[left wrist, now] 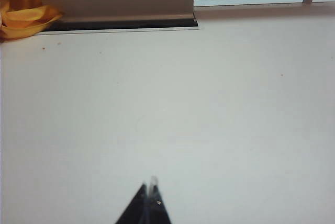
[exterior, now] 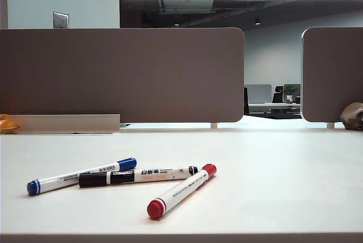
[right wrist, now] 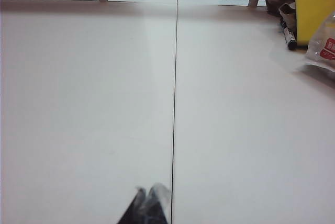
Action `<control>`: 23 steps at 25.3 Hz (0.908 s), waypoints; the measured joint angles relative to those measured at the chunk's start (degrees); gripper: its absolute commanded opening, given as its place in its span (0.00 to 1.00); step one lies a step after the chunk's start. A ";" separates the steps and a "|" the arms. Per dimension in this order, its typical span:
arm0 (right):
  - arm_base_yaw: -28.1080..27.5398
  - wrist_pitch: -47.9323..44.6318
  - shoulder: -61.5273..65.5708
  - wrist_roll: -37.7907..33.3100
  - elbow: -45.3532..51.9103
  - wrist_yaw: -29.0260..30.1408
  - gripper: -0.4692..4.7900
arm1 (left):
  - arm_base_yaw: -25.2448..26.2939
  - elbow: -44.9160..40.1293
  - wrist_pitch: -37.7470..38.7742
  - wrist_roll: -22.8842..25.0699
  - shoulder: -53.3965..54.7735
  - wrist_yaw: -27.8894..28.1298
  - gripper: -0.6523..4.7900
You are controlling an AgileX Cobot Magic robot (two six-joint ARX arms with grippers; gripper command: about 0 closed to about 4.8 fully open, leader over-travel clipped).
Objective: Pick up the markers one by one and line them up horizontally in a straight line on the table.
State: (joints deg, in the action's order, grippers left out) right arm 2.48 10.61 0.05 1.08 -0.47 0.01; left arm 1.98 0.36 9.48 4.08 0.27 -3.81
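Markers: blue-capped (exterior: 81,176), black-capped (exterior: 136,175) and red-capped (exterior: 182,191), slim white printed barrels, lying clustered near the front edge of the smooth white tabletop (exterior: 272,169); seen only in the exterior view.
Left hand (left wrist: 150,192): fingers together, empty, over bare tabletop; no marker near it.
Right hand (right wrist: 149,195): together, empty, beside a tabletop seam (right wrist: 175,103).
Surroundings: rounded grey-brown partition panels (exterior: 122,72).

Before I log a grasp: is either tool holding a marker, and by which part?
Nothing is held. The left tool and right tool are shut and empty above the table; the markers lie untouched.
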 measured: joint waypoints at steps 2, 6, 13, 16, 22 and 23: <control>0.00 0.00 0.00 0.00 0.02 0.00 0.09 | 0.00 0.00 0.00 0.00 -0.02 0.00 0.11; 0.00 0.00 0.00 0.00 0.00 0.00 0.09 | 0.00 0.00 0.00 0.00 -0.02 0.00 0.11; 0.00 0.00 0.00 0.00 0.00 0.02 0.09 | 0.00 0.00 0.00 0.00 0.00 0.00 0.11; 0.00 0.00 0.00 0.00 0.00 0.00 0.09 | 0.00 0.00 0.00 0.00 0.00 0.00 0.11; 0.09 -0.11 0.00 -2.86 0.00 0.04 0.09 | 0.00 0.00 0.00 -0.42 0.02 -0.17 0.11; 0.15 -0.42 0.00 -7.19 0.00 0.15 0.09 | 0.00 0.02 -0.17 -2.14 0.02 -1.66 0.11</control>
State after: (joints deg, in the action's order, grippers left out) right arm 2.63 10.20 0.05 -6.11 -0.47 0.16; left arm 1.98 0.38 9.30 1.93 0.30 -5.48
